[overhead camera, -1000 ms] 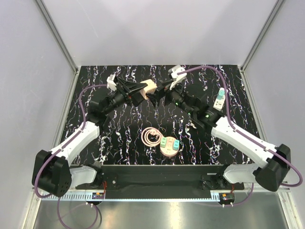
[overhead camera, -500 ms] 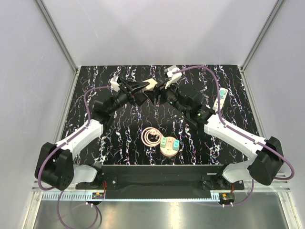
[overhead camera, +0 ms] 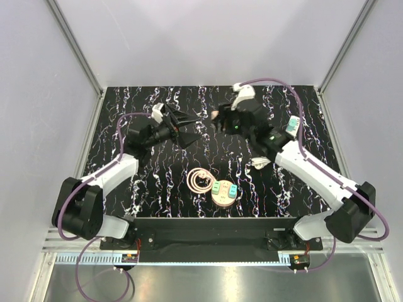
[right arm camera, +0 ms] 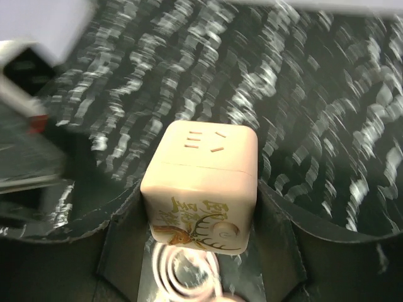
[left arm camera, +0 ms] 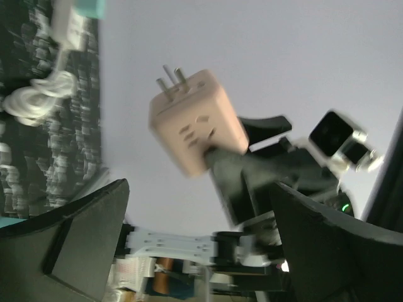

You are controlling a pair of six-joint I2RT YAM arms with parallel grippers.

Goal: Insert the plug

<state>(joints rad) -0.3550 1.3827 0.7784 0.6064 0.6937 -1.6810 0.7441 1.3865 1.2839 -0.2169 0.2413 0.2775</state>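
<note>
The plug (right arm camera: 201, 179) is a pale pink cube with a deer print and socket slots on its far face. My right gripper (right arm camera: 201, 217) is shut on it, a black finger (right arm camera: 123, 236) pressed to each side. In the left wrist view the plug (left arm camera: 196, 123) hangs in the air with its three metal prongs (left arm camera: 171, 77) pointing up and left. My left gripper (left arm camera: 201, 251) stands open and apart from it with nothing between its fingers (left arm camera: 69, 239). From above, the left gripper (overhead camera: 192, 131) faces the right gripper (overhead camera: 217, 121) across a small gap over the black marbled table (overhead camera: 157, 182).
A round pink socket base (overhead camera: 223, 193) with two green inserts lies near the front centre, a coiled pink cable (overhead camera: 200, 180) beside it. A white and teal power strip (overhead camera: 291, 128) lies at the right, its bunched white cable (overhead camera: 259, 162) nearer the front.
My left gripper has opened and let go of the plug. The right gripper has shut on the plug and carried it a little to the right.
</note>
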